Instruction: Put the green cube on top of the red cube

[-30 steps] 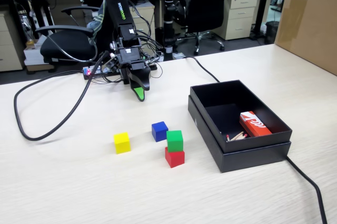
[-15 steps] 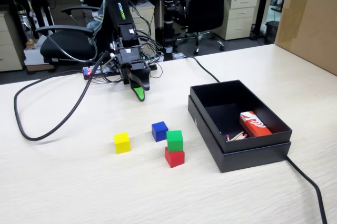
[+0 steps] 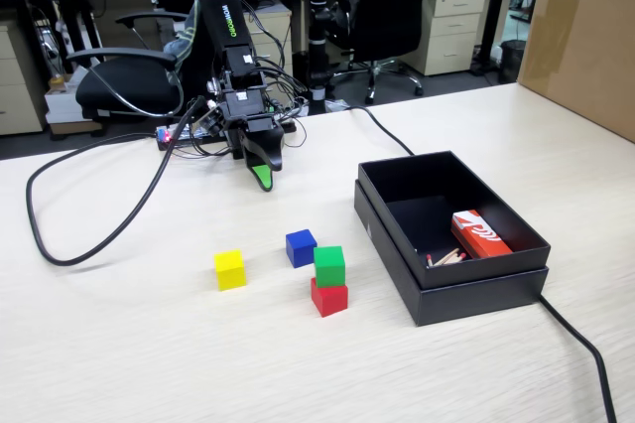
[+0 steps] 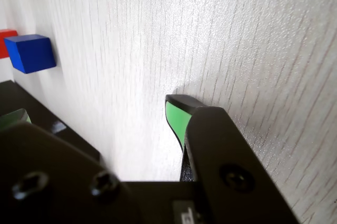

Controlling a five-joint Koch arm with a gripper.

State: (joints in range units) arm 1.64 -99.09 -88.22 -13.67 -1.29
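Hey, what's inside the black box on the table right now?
Inside the black box, the fixed view shows a red-and-white packet and a few matchsticks beside it. The near wall hides part of the floor, so anything there cannot be seen.

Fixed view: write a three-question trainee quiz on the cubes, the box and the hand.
1. True or false: the green cube rests on the red cube.
2. Which cube lies nearest the black box? A yellow, B blue, C red.
3. Fill in: the hand holds ____.

Key: 1 true. 2 C; the yellow cube is farthest and the blue cube lies between. 3 nothing; it hangs over bare table, apart from every cube.
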